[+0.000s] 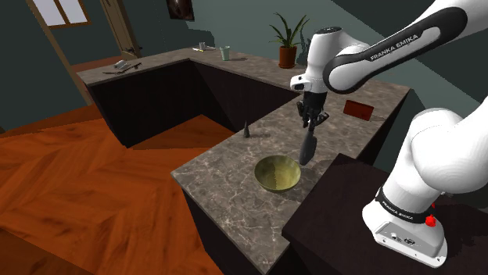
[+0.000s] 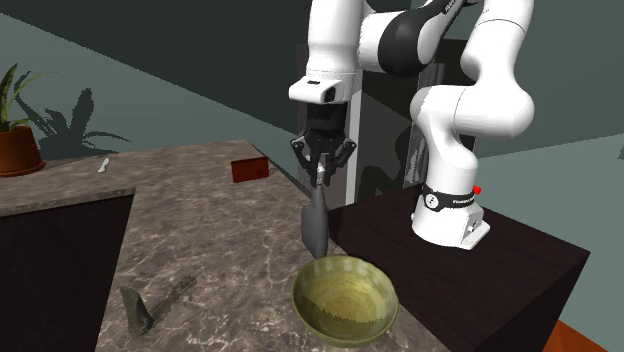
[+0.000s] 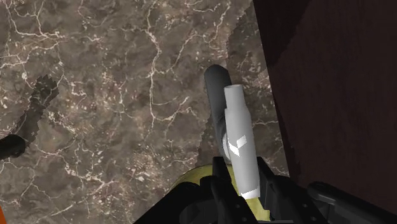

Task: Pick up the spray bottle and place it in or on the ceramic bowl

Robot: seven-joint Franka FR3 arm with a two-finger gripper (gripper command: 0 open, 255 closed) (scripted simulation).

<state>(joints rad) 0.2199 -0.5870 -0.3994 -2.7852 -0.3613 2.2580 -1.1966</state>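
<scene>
When you froze this frame, your gripper [image 1: 313, 117] was clamped on the top end of the spray bottle [image 1: 308, 148], fingers narrow around its neck. In the second exterior view the gripper [image 2: 320, 168] pointed down and the spray bottle [image 2: 316, 222] hung below it, dark grey, nearly upright with a slight tilt. Its base sat just beside the far rim of the bowl [image 1: 277, 173], on the stand side, not inside it. Couldn't tell whether the base was clear of the counter [image 1: 227, 168] or touching it.

Your wrist view had the spray bottle [image 3: 236, 127] running straight out from between the fingers, pale grey near the gripper [image 3: 242, 184], darker at the far end, over the veined counter [image 3: 114, 95] and right next to the edge of the dark stand [image 3: 331, 95].

The bowl [image 2: 345, 297] was yellow-green, upright and empty, close to the stand [image 2: 480, 270]. You also had a red-brown block [image 2: 248, 169] behind the gripper, a potted plant [image 1: 288, 39] at the far corner, and a grey tool [image 2: 140, 305] lying well apart from the bowl.
</scene>
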